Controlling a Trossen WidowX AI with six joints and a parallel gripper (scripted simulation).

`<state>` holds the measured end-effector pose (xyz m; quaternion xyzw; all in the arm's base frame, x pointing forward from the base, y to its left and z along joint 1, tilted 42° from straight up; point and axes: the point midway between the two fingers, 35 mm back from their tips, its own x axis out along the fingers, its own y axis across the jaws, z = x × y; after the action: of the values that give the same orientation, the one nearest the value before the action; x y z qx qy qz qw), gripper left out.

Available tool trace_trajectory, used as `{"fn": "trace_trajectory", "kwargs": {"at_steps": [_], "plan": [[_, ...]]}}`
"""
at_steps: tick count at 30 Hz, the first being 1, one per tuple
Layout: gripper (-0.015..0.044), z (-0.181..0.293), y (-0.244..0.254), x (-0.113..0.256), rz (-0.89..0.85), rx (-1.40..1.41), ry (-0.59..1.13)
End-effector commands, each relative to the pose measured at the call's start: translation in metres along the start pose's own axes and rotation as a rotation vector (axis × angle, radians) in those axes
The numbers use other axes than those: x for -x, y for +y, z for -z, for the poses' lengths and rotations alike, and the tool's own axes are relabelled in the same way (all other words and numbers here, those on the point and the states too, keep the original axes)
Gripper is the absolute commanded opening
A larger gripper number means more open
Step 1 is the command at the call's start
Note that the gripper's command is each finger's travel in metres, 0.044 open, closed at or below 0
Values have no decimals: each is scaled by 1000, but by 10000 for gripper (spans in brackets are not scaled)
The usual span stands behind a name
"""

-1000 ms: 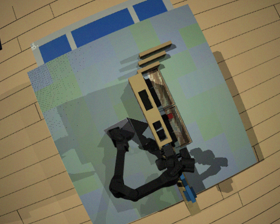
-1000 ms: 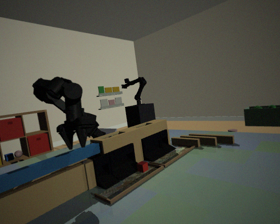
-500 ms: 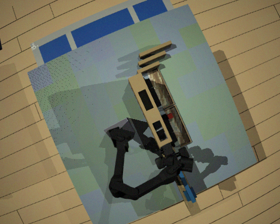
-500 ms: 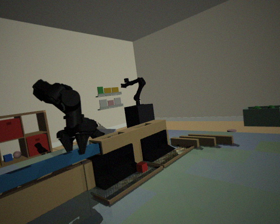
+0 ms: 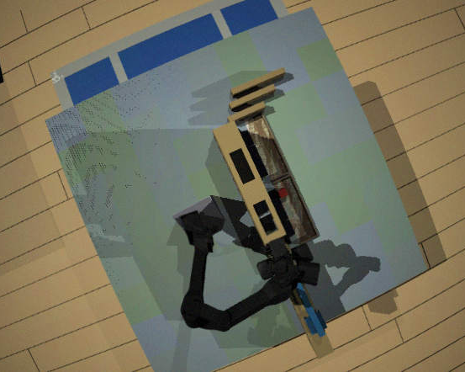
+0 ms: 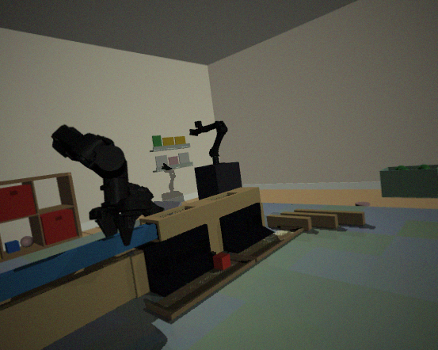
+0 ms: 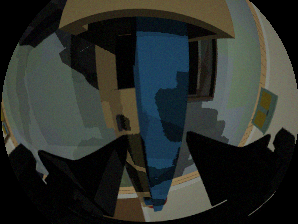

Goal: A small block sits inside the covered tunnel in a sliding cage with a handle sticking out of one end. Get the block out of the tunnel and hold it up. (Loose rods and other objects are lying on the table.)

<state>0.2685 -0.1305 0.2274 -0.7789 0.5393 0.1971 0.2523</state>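
A green and blue patchwork surface (image 5: 355, 168) (image 6: 342, 309) lies beneath the tunnel (image 5: 254, 193) (image 6: 213, 211) (image 7: 150, 11). At its near end, the gripper (image 5: 285, 257) (image 6: 118, 237) (image 7: 157, 137) stands part-open astride the blue handle (image 5: 310, 307) (image 6: 73, 257) (image 7: 161, 90). A red block (image 5: 282, 193) (image 6: 222, 261) sits beside the tunnel's open side; three wooden rods (image 5: 258, 82) (image 6: 288, 222) lie beyond its far end.

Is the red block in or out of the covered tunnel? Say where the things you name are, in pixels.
Out: the red block (image 5: 282, 193) (image 6: 222, 261) sits on the tray (image 6: 171, 317) beside the tunnel (image 5: 247, 189) (image 6: 215, 237).
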Motion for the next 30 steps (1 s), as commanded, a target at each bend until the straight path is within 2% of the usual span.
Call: {"fn": "trace_trajectory", "kwargs": {"at_steps": [1,6,9,10,30], "plan": [[177,1,0,1,0,-5,2],[46,1,0,1,0,-5,2],[26,1,0,1,0,-5,2],[0,1,0,0,0,-5,1],[0,55,2,-14,0,3,1]]}}
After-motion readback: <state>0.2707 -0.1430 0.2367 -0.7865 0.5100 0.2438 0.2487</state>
